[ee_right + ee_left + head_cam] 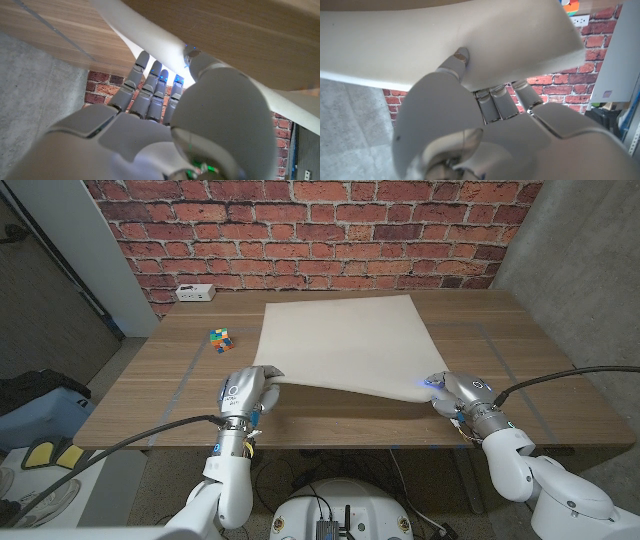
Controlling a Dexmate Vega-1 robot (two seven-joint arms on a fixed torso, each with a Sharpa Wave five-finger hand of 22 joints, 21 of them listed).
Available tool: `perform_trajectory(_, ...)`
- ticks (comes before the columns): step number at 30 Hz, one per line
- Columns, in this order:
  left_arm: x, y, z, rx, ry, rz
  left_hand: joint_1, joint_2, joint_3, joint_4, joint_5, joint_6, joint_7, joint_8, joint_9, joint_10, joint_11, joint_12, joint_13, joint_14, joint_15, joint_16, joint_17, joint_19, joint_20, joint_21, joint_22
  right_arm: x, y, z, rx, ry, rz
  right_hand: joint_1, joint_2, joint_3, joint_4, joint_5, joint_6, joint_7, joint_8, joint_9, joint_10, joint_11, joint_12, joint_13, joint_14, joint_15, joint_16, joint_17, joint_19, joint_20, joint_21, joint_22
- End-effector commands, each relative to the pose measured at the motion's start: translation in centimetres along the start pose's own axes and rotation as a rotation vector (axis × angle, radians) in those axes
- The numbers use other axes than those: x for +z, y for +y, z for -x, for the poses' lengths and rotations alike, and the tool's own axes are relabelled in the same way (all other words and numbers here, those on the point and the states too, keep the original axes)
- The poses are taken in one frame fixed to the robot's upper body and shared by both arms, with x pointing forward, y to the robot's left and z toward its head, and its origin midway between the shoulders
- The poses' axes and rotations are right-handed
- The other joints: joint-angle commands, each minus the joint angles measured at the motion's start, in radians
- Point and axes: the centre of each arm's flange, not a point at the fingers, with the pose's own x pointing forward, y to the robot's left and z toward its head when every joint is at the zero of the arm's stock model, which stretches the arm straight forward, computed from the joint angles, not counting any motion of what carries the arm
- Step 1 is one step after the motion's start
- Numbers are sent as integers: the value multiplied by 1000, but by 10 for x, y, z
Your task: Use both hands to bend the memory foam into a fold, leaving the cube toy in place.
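While both arms reach in from my side of the desk (150, 395), I see the memory foam (345, 340) lying as a pale sheet across the middle of the wood, its far edge near the brick wall (300, 230) and its near corners raised slightly off the surface. My left hand (245, 392) grips the near left corner: in the left wrist view the thumb presses against one face of the foam (445, 40) while the fingers (492, 105) go over the other, so the corner is clamped between them. My right hand (458, 392) holds the near right corner; in the right wrist view the fingers (150, 90) run over the lifted foam edge (145, 35) with the thumb against the opposite face, pinching the sheet. The cube toy (220, 337) sits on the bare desk just off the foam's left edge, apart from it and farther out than my left hand. A white power strip (196, 292) lies at the far left of the desk, close to the wall.
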Motion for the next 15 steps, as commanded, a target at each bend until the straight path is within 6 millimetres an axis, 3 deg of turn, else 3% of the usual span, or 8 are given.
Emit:
perform_trajectory(1,-6,3,-7,3,61,113,12,0,2,2,0,34,37,-7,4,110,-80,72,93,29,-28,-2,1,16,-4,9,0,-2,0,1,57,50,86,8,-23,17,1,4,-75,-9,-3,-3,-66,-3,-32,-6,-78,-88,-31,-16,-49,18,-16,-3)
perform_trajectory(2,-6,3,-8,12,75,117,13,0,2,3,0,35,36,-7,4,109,-81,72,94,30,-27,-2,1,18,-5,11,0,-3,1,1,65,49,80,2,-37,14,3,1,-109,-19,-6,-4,-95,-1,-43,-9,-107,-81,-38,-22,-65,26,-23,-4)
perform_trajectory(6,-9,4,-11,7,120,148,20,-4,3,1,3,42,51,-11,5,122,-76,78,100,41,-21,-4,0,30,-15,21,0,-5,1,2,77,52,85,-67,-72,-10,27,-3,-176,-9,1,-6,-147,6,-51,-16,-180,-52,-41,-38,-140,71,-58,-6)
perform_trajectory(10,-10,6,-14,5,121,146,25,-6,4,0,5,42,51,-14,5,122,-74,78,103,48,-19,-5,-1,30,-17,24,1,-6,0,4,74,62,90,-98,-89,-22,31,5,-197,-12,3,-7,-168,11,-52,-20,-233,-59,-47,-49,-157,77,-70,-6)
perform_trajectory(15,-8,12,-17,-9,123,144,29,-10,5,0,6,46,53,-16,5,123,-74,78,107,53,-20,-7,-1,28,-19,27,1,-4,2,4,74,79,171,-35,-64,18,0,17,-256,-44,4,-8,-240,-8,-58,-29,-315,-65,-47,-79,-185,73,-92,-7)
